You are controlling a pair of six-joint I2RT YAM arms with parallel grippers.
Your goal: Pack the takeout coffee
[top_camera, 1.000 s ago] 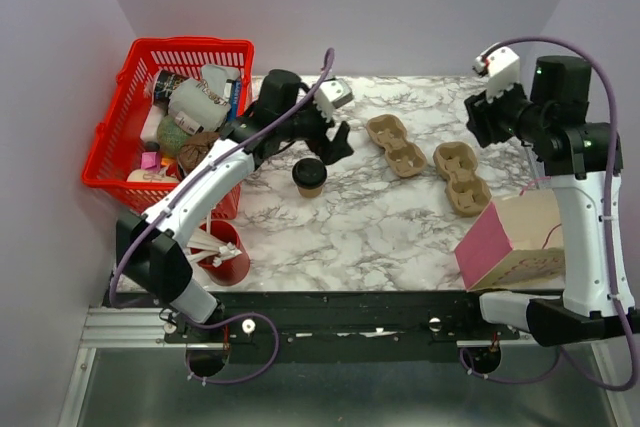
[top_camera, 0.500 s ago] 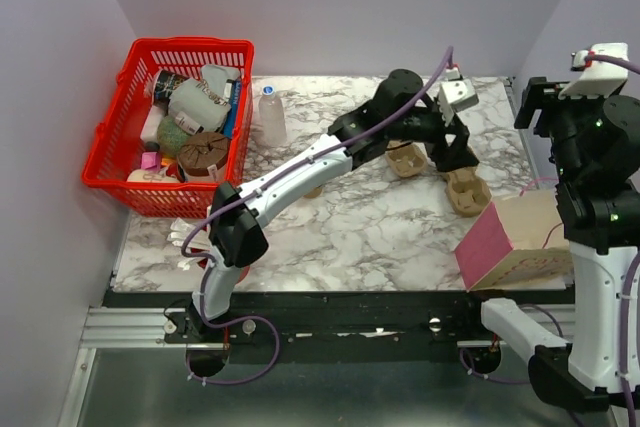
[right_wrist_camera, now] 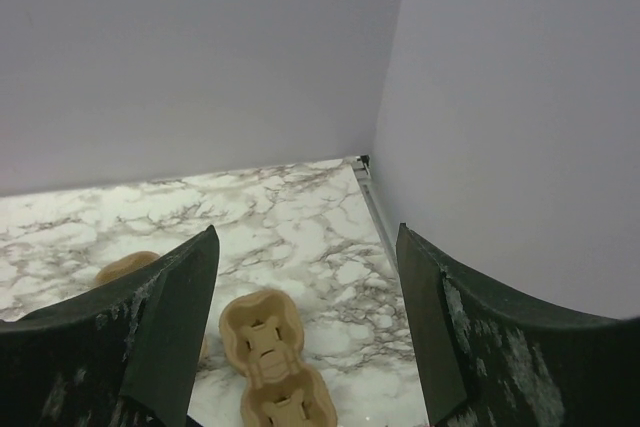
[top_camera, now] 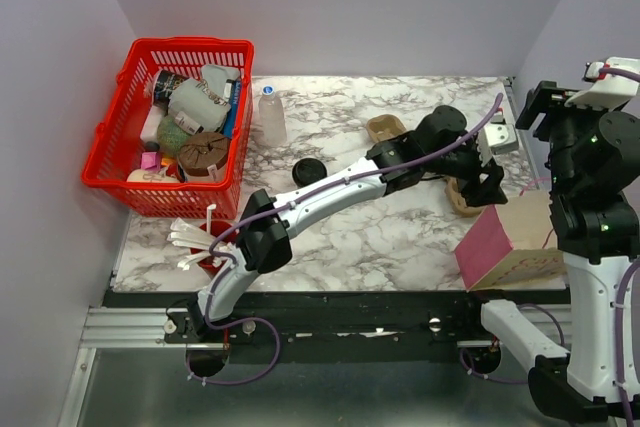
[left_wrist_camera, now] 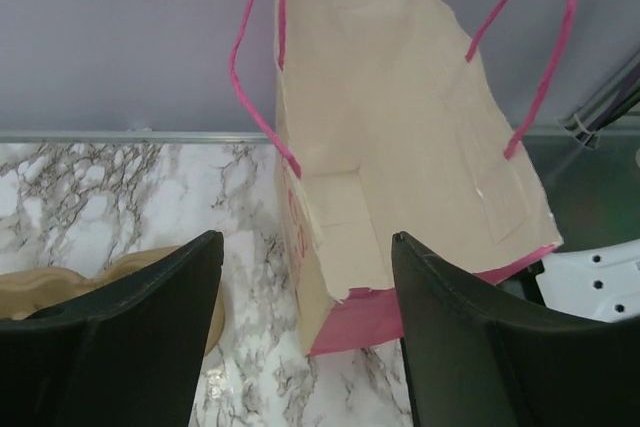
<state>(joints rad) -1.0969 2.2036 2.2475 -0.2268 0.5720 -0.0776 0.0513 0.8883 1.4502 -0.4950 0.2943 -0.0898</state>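
One takeout coffee (top_camera: 308, 171) is sitting on the marble table (top_camera: 380, 237), left of centre and well apart from both grippers. Only its round black lid is showing from above, because the left arm (top_camera: 330, 192) is passing just in front of it and covering the cup body.

That arm is stretching across to the right side of the table. The left gripper (left_wrist_camera: 305, 247) is hanging there with its two fingers spread wide and nothing between them. Its wrist camera is looking into the mouth of one paper bag (left_wrist_camera: 400, 147) standing upright, kraft inside and pink outside, with two pink handles.

The right gripper (right_wrist_camera: 305, 242) is hovering high near the far right corner. Its two fingers are also standing apart and empty, pointing roughly level.

Two moulded pulp carriers are lying on the table:
- one (top_camera: 385, 129) toward the back, partly covered by the left arm
- the other (top_camera: 462, 199) near the bag, half under the left gripper

At the back left one red basket (top_camera: 120, 137) is holding a jumble of items — one clear bottle (top_camera: 270, 115) is standing just beside it. One red cup of white sticks (top_camera: 195, 245) is sitting at the near left edge.
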